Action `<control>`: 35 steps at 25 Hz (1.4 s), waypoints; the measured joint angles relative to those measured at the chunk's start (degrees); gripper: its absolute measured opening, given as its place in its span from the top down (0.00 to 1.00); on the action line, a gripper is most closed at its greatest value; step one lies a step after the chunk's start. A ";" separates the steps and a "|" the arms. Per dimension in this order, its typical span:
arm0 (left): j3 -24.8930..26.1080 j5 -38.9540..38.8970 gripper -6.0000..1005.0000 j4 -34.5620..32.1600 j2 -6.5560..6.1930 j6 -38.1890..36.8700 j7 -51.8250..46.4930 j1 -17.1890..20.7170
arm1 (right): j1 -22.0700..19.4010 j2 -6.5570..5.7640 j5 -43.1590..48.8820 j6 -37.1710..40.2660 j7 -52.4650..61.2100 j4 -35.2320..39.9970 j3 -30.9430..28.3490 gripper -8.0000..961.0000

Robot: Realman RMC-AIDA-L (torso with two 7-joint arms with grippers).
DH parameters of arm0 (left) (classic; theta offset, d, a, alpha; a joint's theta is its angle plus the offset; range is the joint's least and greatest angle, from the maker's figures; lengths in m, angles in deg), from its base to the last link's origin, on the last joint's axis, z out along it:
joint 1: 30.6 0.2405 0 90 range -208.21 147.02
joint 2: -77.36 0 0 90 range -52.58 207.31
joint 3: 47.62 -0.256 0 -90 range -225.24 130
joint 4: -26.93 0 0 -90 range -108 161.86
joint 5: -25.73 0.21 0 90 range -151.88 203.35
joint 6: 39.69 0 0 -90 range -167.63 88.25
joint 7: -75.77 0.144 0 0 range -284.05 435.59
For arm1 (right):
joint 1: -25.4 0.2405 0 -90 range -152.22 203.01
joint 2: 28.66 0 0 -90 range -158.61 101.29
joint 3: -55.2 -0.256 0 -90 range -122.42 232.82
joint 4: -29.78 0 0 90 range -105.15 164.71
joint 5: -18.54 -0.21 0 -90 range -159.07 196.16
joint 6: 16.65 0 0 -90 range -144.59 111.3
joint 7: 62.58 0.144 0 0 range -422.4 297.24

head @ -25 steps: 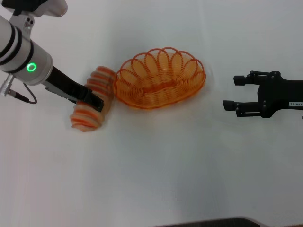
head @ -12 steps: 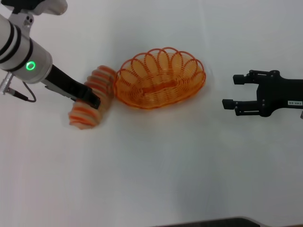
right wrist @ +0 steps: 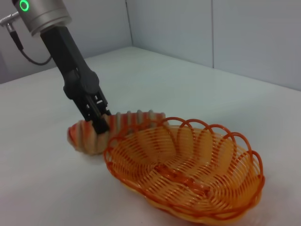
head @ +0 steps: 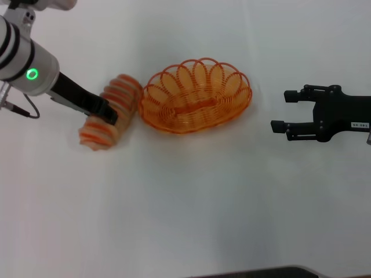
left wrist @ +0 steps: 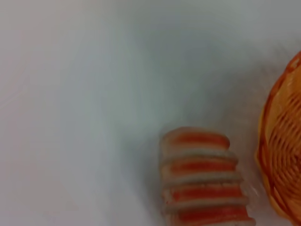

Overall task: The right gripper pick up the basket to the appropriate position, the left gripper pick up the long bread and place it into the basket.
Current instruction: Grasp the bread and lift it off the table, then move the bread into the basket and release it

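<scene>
The long bread (head: 123,94), tan with orange-red ridges, lies slantwise just left of the orange wire basket (head: 197,95). My left gripper (head: 109,116) is closing on the bread's middle, coming in from the left. The right wrist view shows the left gripper (right wrist: 99,120) closing on the bread (right wrist: 134,120) beside the empty basket (right wrist: 188,169). The left wrist view shows one end of the bread (left wrist: 202,183) and the basket's rim (left wrist: 284,155). My right gripper (head: 280,111) is open to the right of the basket, apart from it.
The white table (head: 185,202) carries nothing else in view. A dark edge (head: 261,272) runs along the front of the table.
My left gripper has moved only slightly with the bread in it; the bread has shifted with it. The right gripper and the basket have stayed put.
</scene>
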 joint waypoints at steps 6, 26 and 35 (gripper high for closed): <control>-0.37 0.70 0.56 -3.78 -0.17 0.01 2.05 0.68 | 0.25 0.08 0.00 0.02 -0.01 -0.07 0.00 0.12; -3.23 -17.48 0.71 -14.22 0.16 -7.69 30.05 1.01 | 1.04 0.26 0.10 -0.05 -0.07 -0.09 2.81 0.12; -12.75 -19.98 0.75 -12.48 0.47 -3.15 30.54 0.96 | 0.95 0.26 0.09 0.09 -0.12 -0.09 3.59 0.13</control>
